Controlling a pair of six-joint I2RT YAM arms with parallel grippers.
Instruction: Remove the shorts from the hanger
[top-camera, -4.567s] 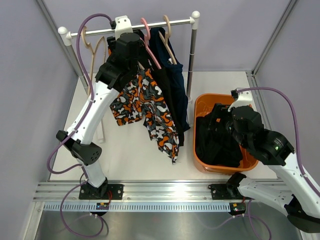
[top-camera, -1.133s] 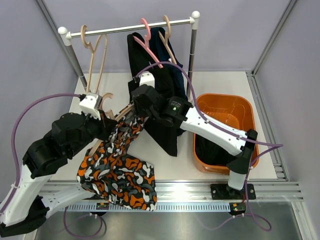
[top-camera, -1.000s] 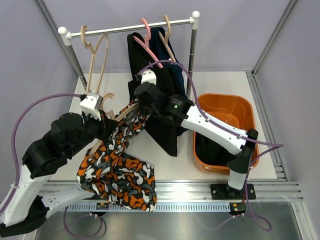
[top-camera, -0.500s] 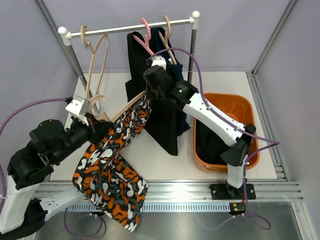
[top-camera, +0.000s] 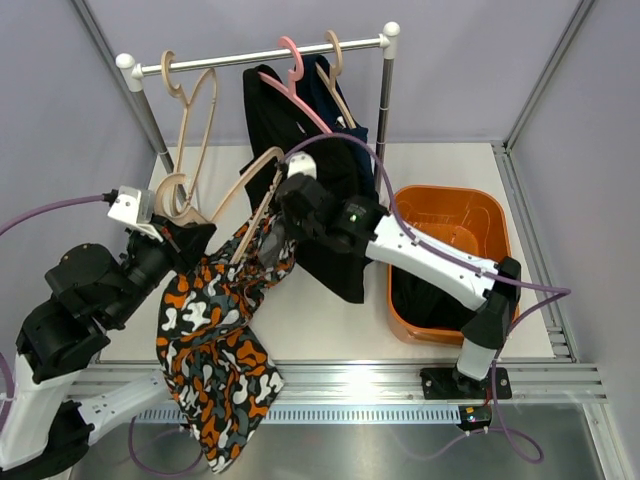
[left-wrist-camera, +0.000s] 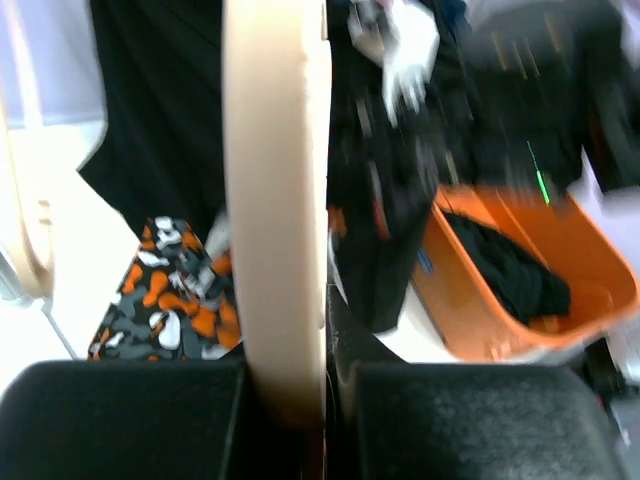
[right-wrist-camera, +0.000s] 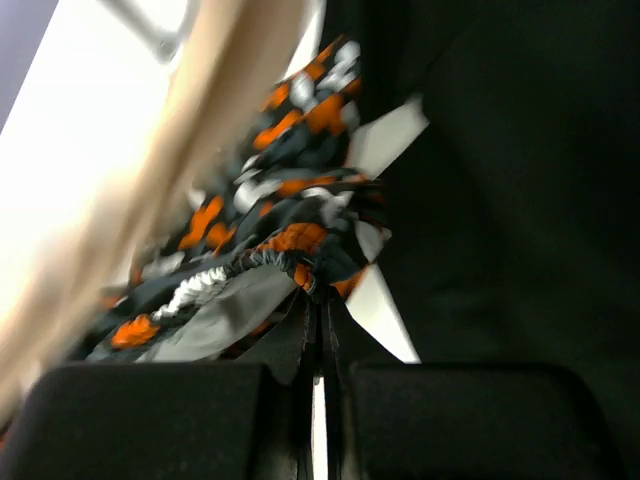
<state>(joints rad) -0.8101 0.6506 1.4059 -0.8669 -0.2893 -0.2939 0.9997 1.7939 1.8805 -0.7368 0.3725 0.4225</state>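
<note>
- Here, in front of the rail (top-camera: 260, 55), the left gripper (left-wrist-camera: 290, 395) is clamped on a beige hanger (left-wrist-camera: 275, 200).
- The patterned shorts (top-camera: 215, 330) sag below the rail's left half.
- The right gripper (right-wrist-camera: 318, 370) pinches their waistband, jaws closed.

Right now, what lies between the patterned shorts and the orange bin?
Top view: black shorts hanging from the rail, with the right arm crossing them.
</note>
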